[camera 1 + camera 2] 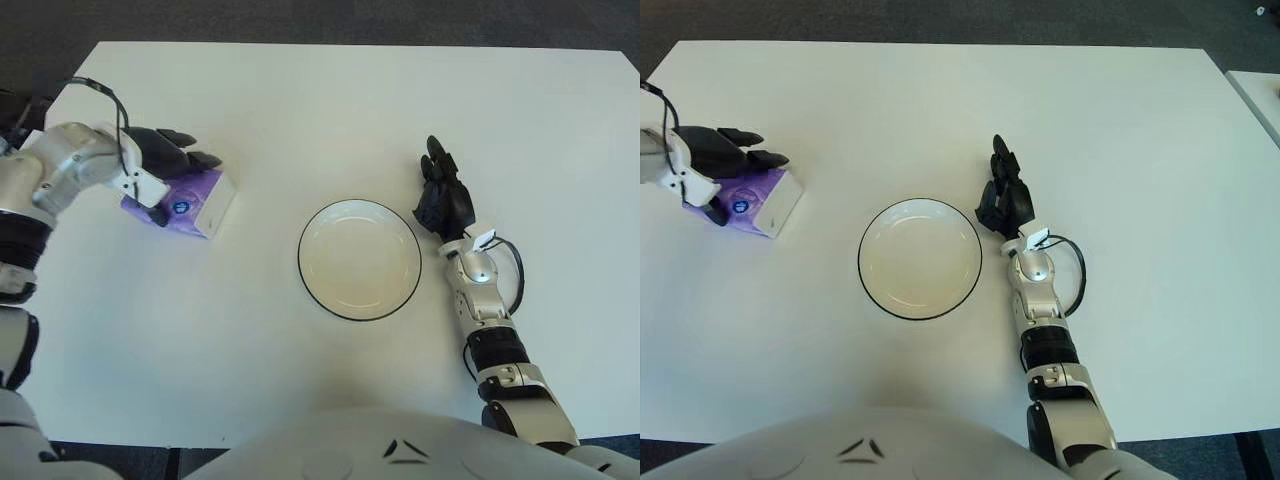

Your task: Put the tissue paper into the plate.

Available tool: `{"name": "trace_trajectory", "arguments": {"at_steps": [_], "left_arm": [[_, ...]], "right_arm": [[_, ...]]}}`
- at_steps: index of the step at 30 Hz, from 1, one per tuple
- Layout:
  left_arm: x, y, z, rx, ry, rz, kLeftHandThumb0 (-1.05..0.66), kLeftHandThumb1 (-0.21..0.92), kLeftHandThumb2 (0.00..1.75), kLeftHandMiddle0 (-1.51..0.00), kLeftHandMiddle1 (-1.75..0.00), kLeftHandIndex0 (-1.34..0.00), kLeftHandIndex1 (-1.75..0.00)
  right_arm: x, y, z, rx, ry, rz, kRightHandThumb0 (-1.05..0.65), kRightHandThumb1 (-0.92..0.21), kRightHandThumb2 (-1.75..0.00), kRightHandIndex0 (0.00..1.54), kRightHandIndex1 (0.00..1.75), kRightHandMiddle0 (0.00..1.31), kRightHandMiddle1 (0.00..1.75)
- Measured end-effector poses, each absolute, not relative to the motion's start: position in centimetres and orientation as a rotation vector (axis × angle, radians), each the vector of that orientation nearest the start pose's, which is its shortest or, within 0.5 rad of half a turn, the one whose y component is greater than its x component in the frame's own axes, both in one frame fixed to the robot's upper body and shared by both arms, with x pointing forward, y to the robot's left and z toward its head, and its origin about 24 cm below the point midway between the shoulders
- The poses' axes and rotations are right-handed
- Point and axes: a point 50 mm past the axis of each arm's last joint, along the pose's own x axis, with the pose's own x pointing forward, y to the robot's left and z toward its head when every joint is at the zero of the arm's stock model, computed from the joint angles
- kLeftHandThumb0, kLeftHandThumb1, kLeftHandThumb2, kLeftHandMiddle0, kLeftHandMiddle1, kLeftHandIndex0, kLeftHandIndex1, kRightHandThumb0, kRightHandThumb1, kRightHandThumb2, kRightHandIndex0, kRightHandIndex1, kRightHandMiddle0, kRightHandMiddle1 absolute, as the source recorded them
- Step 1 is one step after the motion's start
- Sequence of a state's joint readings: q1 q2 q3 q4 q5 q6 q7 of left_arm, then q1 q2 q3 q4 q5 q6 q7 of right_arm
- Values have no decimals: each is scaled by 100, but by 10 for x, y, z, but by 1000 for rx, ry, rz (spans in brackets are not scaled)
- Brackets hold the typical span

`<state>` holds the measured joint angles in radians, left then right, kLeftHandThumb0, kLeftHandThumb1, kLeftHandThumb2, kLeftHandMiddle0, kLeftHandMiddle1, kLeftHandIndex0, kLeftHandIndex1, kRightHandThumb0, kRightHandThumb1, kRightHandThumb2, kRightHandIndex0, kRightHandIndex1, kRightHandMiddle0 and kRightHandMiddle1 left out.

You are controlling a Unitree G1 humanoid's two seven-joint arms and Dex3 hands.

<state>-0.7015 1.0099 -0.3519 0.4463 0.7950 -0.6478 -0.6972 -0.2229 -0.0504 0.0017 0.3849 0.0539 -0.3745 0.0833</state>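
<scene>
Closest to us, at the bottom edge, our own pale torso (400,445) fills the foreground, and beyond it stretches the white table (330,100).

Near the middle of the table sits the plate (312,290), round and white with a thin dark rim, and it holds nothing.

Our right hand (441,192) shows just to the right of the plate, near its upper right edge. Its dark fingers (436,155) are stretched out straight and point away from us, and they grip nothing. A black cable (517,275) loops out beside the wrist.

On the far left, well apart from the plate, lies the tissue pack (205,203), a small purple packet with a white side facing the plate. It rests on the table. Our left hand (160,165) is draped over the top of it, dark fingers (188,140) reaching across the packet toward the plate and a white part of the hand pressed against its near face. We cannot tell whether the fingers have actually closed around the packet or only lie on it.
</scene>
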Motion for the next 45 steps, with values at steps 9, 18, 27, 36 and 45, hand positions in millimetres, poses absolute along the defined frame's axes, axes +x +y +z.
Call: {"name": "trace_trajectory", "arguments": {"at_steps": [9,18,27,36,45], "left_arm": [[328,259,165,2015,135,-892,-105,89,1,0,0,0,0],[331,260,163,2014,182,-873,-104,89,1,0,0,0,0],[334,260,163,2011,238,-850,-102,89,0,0,0,0,0],[336,259,163,2019,253,-843,-99,88,0,0,0,0,0],[337,260,162,2020,265,-837,-100,88,0,0,0,0,0]], "right_arm": [[290,-143,46,-7,-203,124,-84,-92,-106,1,0,0,2],[290,-143,46,-7,-203,124,-84,-92,-106,2,1,0,2],[290,-143,46,-7,-203,124,-84,-92,-106,1,0,0,2],[290,-144,46,-9,-203,124,-84,-92,-106,1,0,0,3],[290,-145,46,-13,-203,124,-85,-92,-106,0,0,0,2]]}}
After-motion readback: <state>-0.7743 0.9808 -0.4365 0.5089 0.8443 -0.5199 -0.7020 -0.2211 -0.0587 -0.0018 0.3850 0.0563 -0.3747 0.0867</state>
